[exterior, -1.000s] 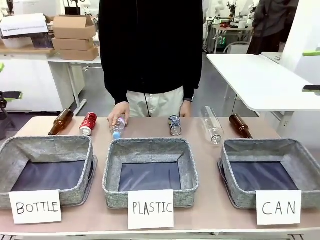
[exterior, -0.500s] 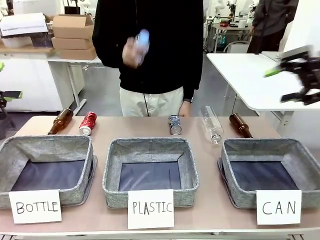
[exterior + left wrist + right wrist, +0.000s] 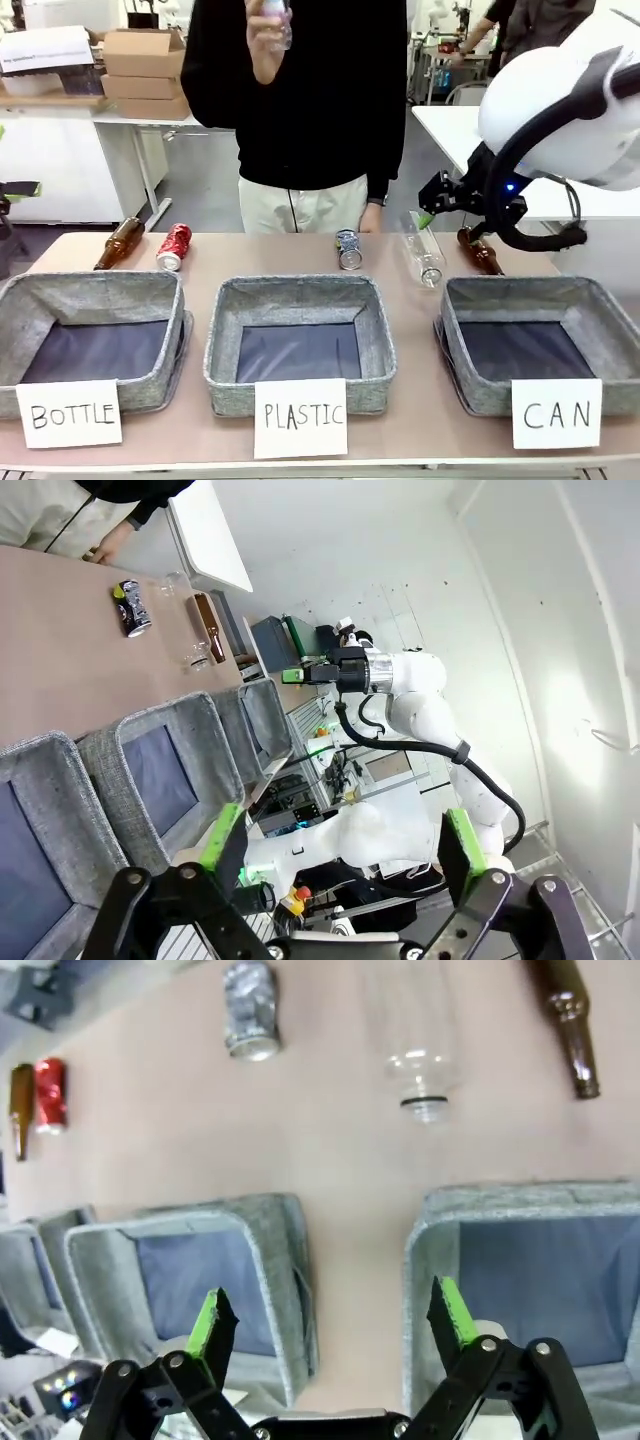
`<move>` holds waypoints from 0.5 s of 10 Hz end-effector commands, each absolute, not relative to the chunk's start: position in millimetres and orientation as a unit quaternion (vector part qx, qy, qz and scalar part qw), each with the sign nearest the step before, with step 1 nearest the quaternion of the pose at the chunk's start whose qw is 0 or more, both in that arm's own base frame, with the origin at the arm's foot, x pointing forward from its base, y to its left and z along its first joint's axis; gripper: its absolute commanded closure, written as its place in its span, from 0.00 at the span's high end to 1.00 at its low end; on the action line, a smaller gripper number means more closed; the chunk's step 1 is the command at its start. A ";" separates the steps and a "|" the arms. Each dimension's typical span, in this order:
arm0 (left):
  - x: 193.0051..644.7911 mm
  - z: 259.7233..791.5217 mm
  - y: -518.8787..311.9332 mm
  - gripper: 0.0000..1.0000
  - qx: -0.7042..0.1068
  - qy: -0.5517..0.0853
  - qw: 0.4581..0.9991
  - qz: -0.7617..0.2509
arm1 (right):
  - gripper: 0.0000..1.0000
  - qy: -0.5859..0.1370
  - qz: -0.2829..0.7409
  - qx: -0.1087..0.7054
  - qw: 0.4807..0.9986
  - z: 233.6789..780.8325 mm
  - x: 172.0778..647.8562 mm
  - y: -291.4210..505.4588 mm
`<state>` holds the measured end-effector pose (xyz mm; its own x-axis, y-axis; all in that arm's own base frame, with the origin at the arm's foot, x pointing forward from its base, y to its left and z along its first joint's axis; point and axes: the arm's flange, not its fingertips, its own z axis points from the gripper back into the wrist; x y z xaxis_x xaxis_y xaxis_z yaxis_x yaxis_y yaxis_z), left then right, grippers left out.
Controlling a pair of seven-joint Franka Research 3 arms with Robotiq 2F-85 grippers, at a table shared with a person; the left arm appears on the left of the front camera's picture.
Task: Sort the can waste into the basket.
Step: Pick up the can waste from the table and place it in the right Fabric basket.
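Clear bottle (image 3: 424, 250) and brown bottle (image 3: 481, 251) lie between blue can (image 3: 349, 250) and basket (image 3: 480, 392).

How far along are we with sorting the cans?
Nothing done: the CAN basket holds nothing. Nothing in hand: both arms' jaws are open and empty, the right arm's over the table near that basket. Left: the blue-silver can and the red can, both lying on the table's far side.
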<state>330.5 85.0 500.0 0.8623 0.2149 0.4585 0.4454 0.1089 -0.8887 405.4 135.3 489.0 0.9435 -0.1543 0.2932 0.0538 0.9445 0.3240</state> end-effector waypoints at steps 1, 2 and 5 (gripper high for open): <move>331.0 500.7 83.8 1.00 -0.667 -0.259 0.692 -0.092 | 1.00 -0.182 -0.075 0.174 0.965 507.6 391.0 134.7; 331.0 500.7 83.8 1.00 -0.667 -0.259 0.692 -0.092 | 1.00 -0.182 -0.075 0.174 0.965 507.6 391.0 134.7; 331.0 500.7 83.8 1.00 -0.667 -0.259 0.692 -0.092 | 1.00 -0.175 -0.060 0.181 0.966 510.8 396.0 132.9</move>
<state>330.5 84.6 500.1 0.8621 0.2137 0.4594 0.4465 0.1083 -0.8882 394.0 133.8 513.4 0.9309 -0.1821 0.3167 0.0518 0.9240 0.3788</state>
